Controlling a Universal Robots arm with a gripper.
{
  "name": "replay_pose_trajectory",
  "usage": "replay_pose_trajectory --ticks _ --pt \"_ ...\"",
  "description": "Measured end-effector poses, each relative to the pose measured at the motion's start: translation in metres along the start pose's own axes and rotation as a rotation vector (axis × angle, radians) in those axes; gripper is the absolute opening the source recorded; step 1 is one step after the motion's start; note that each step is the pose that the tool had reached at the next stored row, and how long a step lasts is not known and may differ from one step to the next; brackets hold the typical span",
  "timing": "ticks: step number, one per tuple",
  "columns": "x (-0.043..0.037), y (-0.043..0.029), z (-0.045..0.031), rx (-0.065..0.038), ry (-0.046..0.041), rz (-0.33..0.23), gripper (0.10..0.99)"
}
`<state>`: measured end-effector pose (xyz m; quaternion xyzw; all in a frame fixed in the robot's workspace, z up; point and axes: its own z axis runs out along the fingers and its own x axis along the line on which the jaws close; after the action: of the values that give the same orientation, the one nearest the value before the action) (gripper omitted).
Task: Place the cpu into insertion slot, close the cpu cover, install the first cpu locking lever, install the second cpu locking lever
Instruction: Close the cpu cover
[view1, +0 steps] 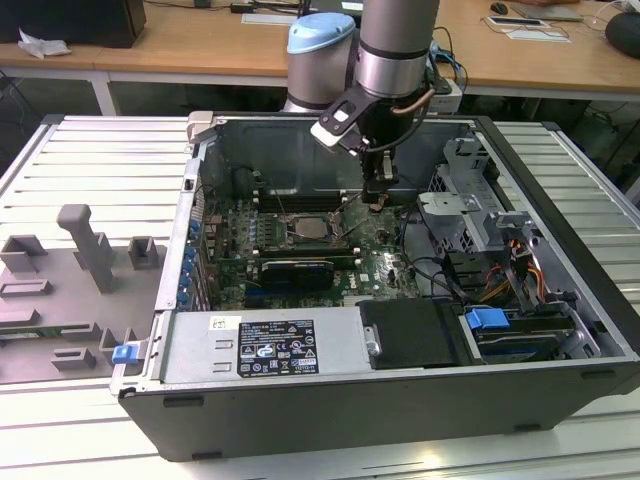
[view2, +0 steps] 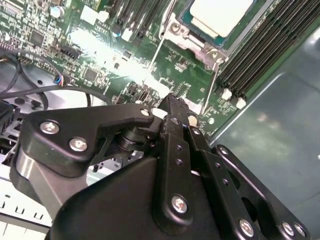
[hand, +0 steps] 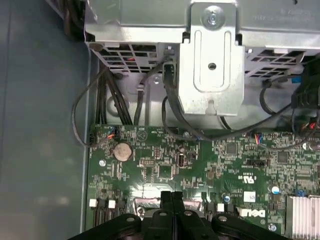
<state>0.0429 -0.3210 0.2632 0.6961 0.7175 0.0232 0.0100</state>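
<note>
While one cpu lies in the insertion slot, the pincer, clenched empty, hangs near two thin levers.

Even lighting; glare streaks the motherboard.

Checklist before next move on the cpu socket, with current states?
1. cpu seated in insertion slot: ok.
2. cpu cover down over the chip: no, stands open.
3. locking lever latched: cannot tell; a thin rod runs from the socket toward the gripper.
4. gripper shut, nothing held: ok.
5. gripper tip low over the board, beside the socket, not on it: ok.
</note>
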Motion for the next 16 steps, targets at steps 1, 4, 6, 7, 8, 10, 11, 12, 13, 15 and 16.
replay_pose_trajectory --ticks 1,4,6,7,8,10,11,12,13,15,16 --pt "0.0000 0.0028 0.0005 0.001 -0.0003 0.000 0.106" --pt "0.0001 0.0064 0.0014 0.001 -0.0002 0.000 0.106" --pt "0.0001 0.0092 0.0022 0.002 -0.0002 0.000 0.106" --pt "0.0002 0.0100 0.0026 0.002 -0.0001 0.000 0.106" --pt "0.0002 0.0115 0.0033 0.002 -0.0001 0.000 0.106" --pt "0.0004 0.0134 0.0059 0.004 -0.0002 0.000 0.106" --pt "0.0004 0.0137 0.0070 0.004 -0.0002 0.000 0.106" --pt "0.0005 0.0138 0.0093 0.005 -0.0003 0.000 0.106" --pt "0.0007 0.0137 0.0123 0.006 -0.0002 0.000 0.106" --pt "0.0007 0.0135 0.0136 0.007 -0.0002 -0.001 0.106" --pt "0.0007 0.0129 0.0138 0.008 -0.0004 0.000 0.106"
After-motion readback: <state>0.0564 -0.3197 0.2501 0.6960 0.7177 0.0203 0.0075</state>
